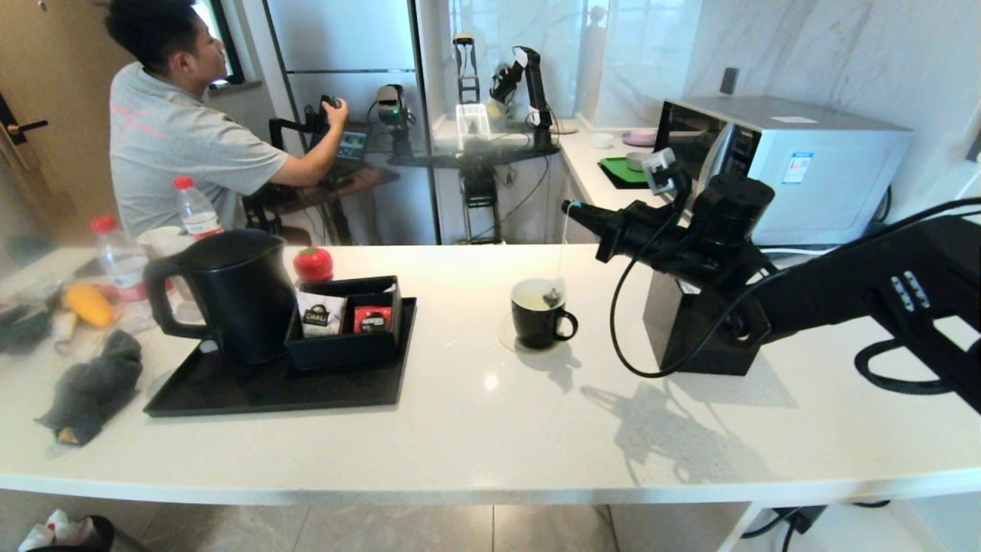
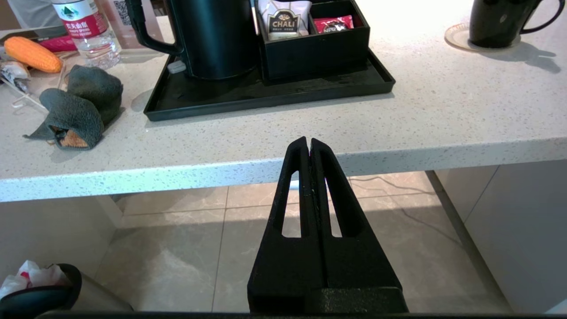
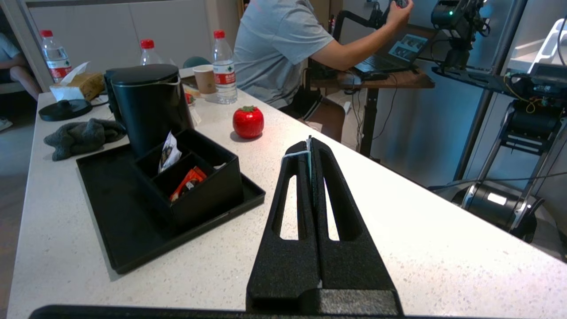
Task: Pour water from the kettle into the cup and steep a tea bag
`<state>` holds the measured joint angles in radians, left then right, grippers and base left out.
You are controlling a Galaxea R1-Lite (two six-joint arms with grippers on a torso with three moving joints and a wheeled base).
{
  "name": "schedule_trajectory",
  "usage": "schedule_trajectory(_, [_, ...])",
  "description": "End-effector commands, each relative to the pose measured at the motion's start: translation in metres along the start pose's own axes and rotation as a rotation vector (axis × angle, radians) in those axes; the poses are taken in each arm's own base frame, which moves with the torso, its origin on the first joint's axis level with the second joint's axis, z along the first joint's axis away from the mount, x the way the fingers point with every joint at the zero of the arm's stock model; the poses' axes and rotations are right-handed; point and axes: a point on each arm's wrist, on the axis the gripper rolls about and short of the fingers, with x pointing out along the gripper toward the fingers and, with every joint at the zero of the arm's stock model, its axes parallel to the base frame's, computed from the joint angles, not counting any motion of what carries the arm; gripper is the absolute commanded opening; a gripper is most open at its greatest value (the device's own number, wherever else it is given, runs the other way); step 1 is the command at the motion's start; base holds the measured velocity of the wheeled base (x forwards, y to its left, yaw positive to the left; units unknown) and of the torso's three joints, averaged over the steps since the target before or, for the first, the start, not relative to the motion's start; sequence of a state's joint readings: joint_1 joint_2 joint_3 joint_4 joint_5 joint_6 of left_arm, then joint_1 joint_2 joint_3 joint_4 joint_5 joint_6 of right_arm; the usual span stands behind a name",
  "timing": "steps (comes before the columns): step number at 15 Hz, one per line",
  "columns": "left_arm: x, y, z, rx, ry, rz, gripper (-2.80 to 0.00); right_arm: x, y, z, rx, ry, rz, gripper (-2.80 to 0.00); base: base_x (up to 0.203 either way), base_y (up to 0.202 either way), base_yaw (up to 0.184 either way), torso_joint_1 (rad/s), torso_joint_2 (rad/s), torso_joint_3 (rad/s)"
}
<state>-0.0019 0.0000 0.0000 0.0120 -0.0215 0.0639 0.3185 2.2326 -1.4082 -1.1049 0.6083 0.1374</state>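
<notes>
The black cup (image 1: 539,314) stands on a coaster mid-counter with pale water (image 1: 531,296) inside. The tea bag (image 1: 552,296) hangs at the cup's mouth on its thin white string. My right gripper (image 1: 571,207) is above the cup, shut on the top of that string; a pale tag shows between its fingertips (image 3: 305,153). The cup itself is hidden in the right wrist view. The tall black kettle (image 1: 230,295) stands lid-on at the left end of the black tray (image 1: 276,387). My left gripper (image 2: 309,142) is shut and empty, parked below the counter's front edge.
A black organiser box on the tray holds a white CHALI packet (image 1: 322,318) and a red packet (image 1: 372,320). A red tomato (image 1: 313,263), bottles (image 1: 195,207) and a grey cloth (image 1: 96,387) lie to the left. A black box (image 1: 690,330) and a microwave (image 1: 797,165) stand to the right.
</notes>
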Motion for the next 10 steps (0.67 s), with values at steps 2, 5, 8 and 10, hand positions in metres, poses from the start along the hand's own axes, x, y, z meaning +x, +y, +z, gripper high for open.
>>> schedule_trajectory(2, [0.0,0.0,0.0,0.001,0.0,-0.001,-2.8,-0.009,0.005,-0.009,0.012,0.017,0.0,-2.8,0.0,0.0,0.0,0.0,0.0,0.0])
schedule_trajectory(5, [0.0,0.0,0.0,0.001,0.0,0.0,-2.8,-0.013,0.0,0.0,-0.002,0.001,-0.013,-2.8,0.0,0.0,0.0,0.0,0.0,0.0])
schedule_trajectory(8, [0.0,0.0,0.0,0.001,0.0,0.0,-2.8,-0.021,-0.017,0.021,-0.035,-0.031,-0.052,-2.8,0.0,0.0,0.0,0.0,0.0,0.0])
schedule_trajectory(10, [0.0,0.0,0.0,0.001,0.0,0.0,-2.8,-0.028,-0.032,0.041,-0.063,-0.055,-0.087,-2.8,0.0,0.0,0.0,0.0,0.0,0.0])
